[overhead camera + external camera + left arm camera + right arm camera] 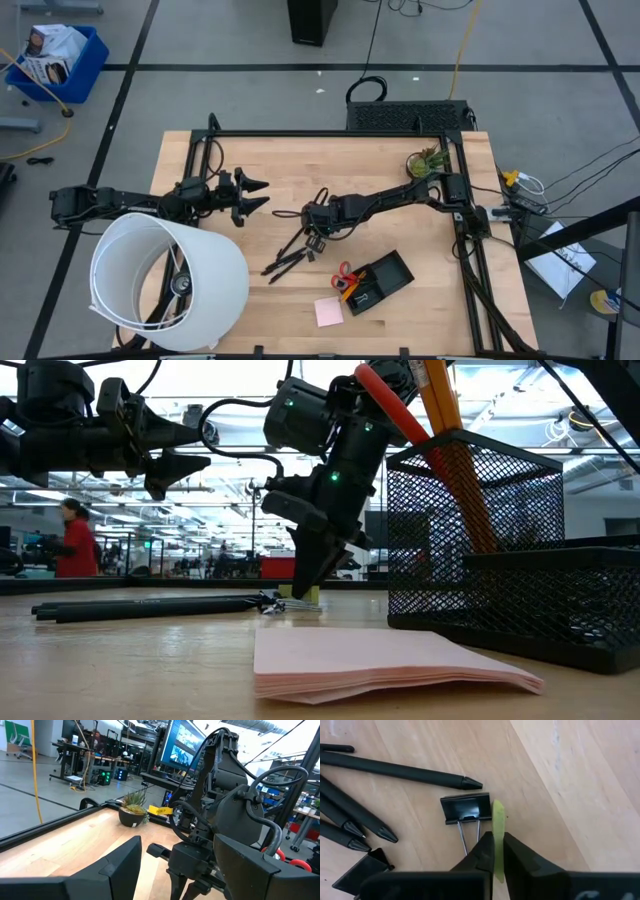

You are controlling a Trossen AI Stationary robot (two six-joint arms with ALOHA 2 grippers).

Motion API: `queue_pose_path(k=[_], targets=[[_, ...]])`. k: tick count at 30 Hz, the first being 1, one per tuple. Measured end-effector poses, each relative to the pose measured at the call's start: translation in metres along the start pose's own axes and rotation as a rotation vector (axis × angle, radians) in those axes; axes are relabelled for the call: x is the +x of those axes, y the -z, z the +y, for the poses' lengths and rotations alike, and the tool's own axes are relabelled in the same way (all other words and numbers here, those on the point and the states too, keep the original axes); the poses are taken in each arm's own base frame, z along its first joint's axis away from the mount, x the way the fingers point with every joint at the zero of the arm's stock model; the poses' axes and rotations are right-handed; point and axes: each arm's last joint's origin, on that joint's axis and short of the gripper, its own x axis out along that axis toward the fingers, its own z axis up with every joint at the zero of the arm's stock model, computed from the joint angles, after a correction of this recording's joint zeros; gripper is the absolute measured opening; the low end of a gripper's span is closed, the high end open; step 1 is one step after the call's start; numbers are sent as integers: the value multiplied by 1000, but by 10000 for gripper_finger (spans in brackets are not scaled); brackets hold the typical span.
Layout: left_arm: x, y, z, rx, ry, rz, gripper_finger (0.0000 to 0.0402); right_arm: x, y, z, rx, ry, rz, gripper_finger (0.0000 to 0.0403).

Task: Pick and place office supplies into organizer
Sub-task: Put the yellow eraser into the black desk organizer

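My left gripper [252, 196] hangs above the left-middle of the wooden table [290, 160], arm stretched level from the left edge, fingers spread wide with nothing between them. Just in front of it stands the big white lampshade [165, 280] at the table's near left corner.

My right arm reaches in from the right side across the middle of the table and bends down at the wrist. My right gripper [495, 851] points almost straight down at the wood, and its fingers are pinched together on a thin yellow-green strip [498, 827]; what that strip is, I cannot make out for sure. A black binder clip [466, 808] lies just beside the fingertips, its wire handles running toward them. Black pens [287, 256] lie fanned on the wood next to it, and a second clip [361, 866] sits nearby.

Farther right, the black mesh organizer [385, 279] sits near the front, with the red-handled scissors [344, 273] and an orange pencil [450, 430] standing in it. The pink sticky-note pad [328, 312] lies flat just before it. A small potted plant [425, 162] stands at the far right corner.

Behind the table the room is open, with desks and screens, and a person in red [74, 540] stands far off.
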Motion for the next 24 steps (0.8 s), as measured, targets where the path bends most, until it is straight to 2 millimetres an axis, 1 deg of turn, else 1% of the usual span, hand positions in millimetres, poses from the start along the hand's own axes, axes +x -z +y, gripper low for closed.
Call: queue_pose_path(k=[5, 9, 11, 15, 19, 24], targets=[[0, 0, 0, 0, 0, 0, 253, 0, 2, 3, -42, -3, 6, 28], [0, 0, 0, 0, 0, 0, 253, -9, 5, 12, -47, 19, -21, 20], [0, 0, 0, 0, 0, 1, 253, -17, 7, 17, -29, 57, -53, 11], [0, 0, 0, 0, 0, 0, 253, -40, 10, 30, -61, 115, -123, 12], [0, 0, 0, 0, 0, 0, 253, -69, 16, 43, -83, 115, -180, 24], [0, 0, 0, 0, 0, 1, 253, -105, 23, 55, -117, 91, -234, 18]])
